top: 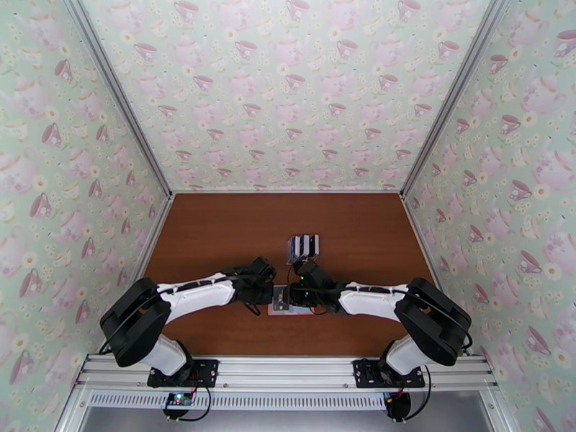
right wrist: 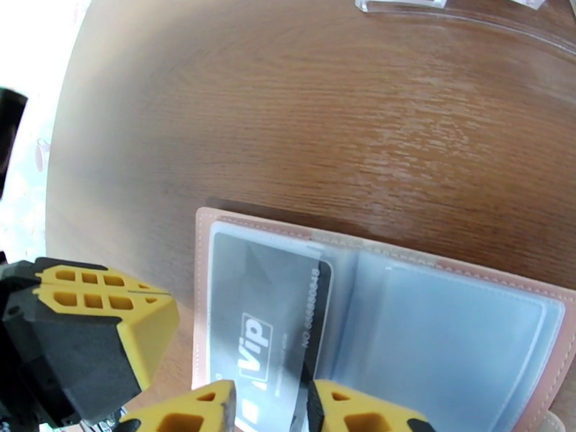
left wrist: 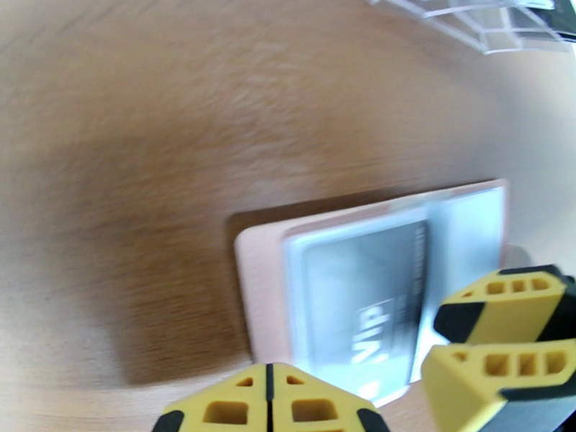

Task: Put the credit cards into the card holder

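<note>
Closed on nothing, the left gripper [left wrist: 268,405] sits at lower centre, just beside the open dusty-pink folding card holder [left wrist: 259,282]. A dark grey plastic credit card [right wrist: 266,311] lies in its left clear sleeve. The card's long axis runs up-frame from the part-open right gripper [right wrist: 272,408], which is the nearer tool.

Left arm [top: 194,293] and right arm [top: 371,298]: white link shells, bulky black joint housings, black wrists. Each is bolted to a black base plate [top: 183,374], with thin black cables [top: 205,406] looping below. Left gripper [left wrist: 268,401] and right gripper [right wrist: 272,406]: fingers are yellow moulded blocks with rectangular cut-outs and black backs.
</note>
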Available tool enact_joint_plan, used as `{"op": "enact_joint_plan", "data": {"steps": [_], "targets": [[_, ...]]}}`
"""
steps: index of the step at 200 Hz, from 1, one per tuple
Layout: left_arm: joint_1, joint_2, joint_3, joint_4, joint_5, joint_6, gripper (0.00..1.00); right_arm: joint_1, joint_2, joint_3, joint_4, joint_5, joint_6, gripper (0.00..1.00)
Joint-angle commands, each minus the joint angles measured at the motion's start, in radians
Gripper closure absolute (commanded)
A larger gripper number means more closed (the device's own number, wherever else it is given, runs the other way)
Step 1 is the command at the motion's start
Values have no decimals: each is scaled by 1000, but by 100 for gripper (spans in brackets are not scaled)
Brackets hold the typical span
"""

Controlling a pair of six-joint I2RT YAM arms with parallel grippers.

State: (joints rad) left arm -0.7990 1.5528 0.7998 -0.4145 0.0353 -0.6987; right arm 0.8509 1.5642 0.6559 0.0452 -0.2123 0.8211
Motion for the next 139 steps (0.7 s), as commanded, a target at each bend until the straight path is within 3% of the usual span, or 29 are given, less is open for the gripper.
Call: {"op": "enact_joint_plan", "data": {"steps": [1,139], "targets": [[7,16,-12,16,-23,7,93,7,15,31,-18,8,-20,68],[8,61,-5,49,8,-1,93,27,21,53,7,-14,-26,68]]}}
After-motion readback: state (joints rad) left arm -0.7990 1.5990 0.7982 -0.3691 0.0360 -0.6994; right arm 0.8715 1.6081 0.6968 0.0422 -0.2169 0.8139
